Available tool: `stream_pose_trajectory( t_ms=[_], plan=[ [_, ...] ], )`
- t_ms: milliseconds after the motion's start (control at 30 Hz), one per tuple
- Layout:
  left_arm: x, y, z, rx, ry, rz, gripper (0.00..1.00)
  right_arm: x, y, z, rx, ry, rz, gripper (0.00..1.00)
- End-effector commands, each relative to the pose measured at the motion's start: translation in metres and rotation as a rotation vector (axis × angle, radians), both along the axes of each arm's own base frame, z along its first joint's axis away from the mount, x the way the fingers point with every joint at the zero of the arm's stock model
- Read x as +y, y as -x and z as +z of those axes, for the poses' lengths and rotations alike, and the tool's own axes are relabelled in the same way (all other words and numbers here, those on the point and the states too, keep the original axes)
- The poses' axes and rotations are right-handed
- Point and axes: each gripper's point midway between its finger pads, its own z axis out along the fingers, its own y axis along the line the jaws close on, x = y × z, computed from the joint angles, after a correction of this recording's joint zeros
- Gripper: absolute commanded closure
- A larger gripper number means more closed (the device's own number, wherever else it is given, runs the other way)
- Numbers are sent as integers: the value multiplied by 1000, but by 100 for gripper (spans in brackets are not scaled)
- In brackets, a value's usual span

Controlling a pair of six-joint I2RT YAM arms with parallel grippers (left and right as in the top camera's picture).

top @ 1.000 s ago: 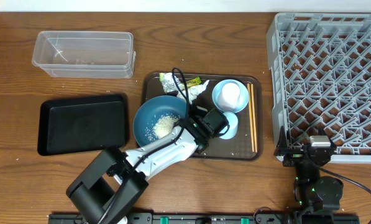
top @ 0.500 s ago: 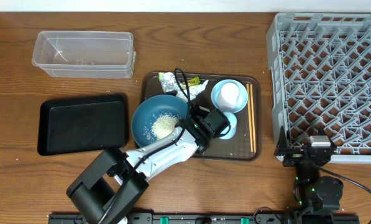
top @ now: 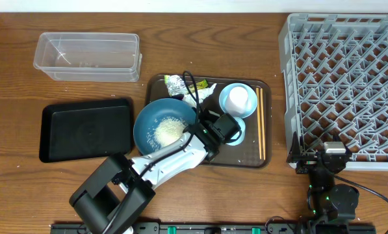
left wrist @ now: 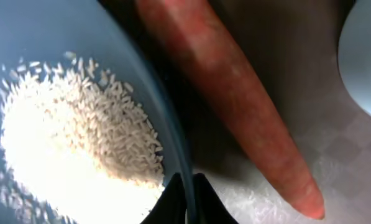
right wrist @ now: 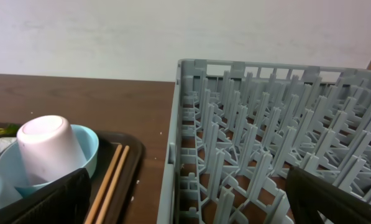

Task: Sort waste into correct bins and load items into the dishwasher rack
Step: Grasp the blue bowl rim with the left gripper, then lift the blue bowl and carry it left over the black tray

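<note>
- Where the overhead view shows only the left arm's wrist lying across the brown serving tray (top: 247, 156), the left wrist view shows the left gripper (left wrist: 186, 198) all but closed. Its fingertips (left wrist: 173, 200) pinch the rim of the large dark-blue bowl (left wrist: 42, 37), one inside and one outside.
- Loose white rice (left wrist: 79, 143) lies heaped in the bowl, just beside the inner fingertip.
- The carrot (left wrist: 235, 106) lies on the tray just outside the bowl wall, ahead of the outer fingertip and apart from it. Overhead, the wrist covers it entirely.
- A pale-blue round vessel (left wrist: 366, 56) sits further out on the carrot's side, cut off by the frame edge. Overhead it is half hidden under the wrist, and its kind cannot be told.
- Beyond the left gripper, crumpled foil (top: 175, 84), a green-yellow wrapper (top: 205, 84) and white tissue (top: 192, 97) crowd the tray's far edge, with a black cable crossing them.
- The right wrist view shows the right gripper (right wrist: 185, 186) spread wide and holding nothing. Its fingers appear only as dark blurred blocks in the lower corners.
- It faces a corner of the dishwasher rack (right wrist: 266, 124). Off to its side lie the chopsticks (right wrist: 109, 177) and a pale cup (right wrist: 48, 148), mouth down in the small pale-blue bowl (right wrist: 89, 146).
- The black tray (top: 86, 130) and clear tub (top: 90, 65) lie past the bowl, well apart from the left gripper.
</note>
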Motion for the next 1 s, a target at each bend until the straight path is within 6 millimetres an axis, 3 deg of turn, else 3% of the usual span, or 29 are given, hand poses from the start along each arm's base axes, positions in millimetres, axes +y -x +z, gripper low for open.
stream_pose_trajectory(
  t_ms=[0, 233, 633, 800, 967],
  plan=[
    [-4, -9, 20, -50, 33, 11, 94, 1, 0, 0, -1, 12, 2, 1],
    [-7, -11, 43, -94, 74, -9, 94, 1, 0, 0, -1, 12, 2, 1],
    [11, -20, 111, -237, 171, 10, 94, 1, 0, 0, -1, 12, 2, 1],
    [34, -30, 134, -285, 204, 60, 94, 1, 0, 0, -1, 12, 2, 1],
    [66, -46, 142, -275, 257, 144, 94, 1, 0, 0, -1, 12, 2, 1]
  ],
)
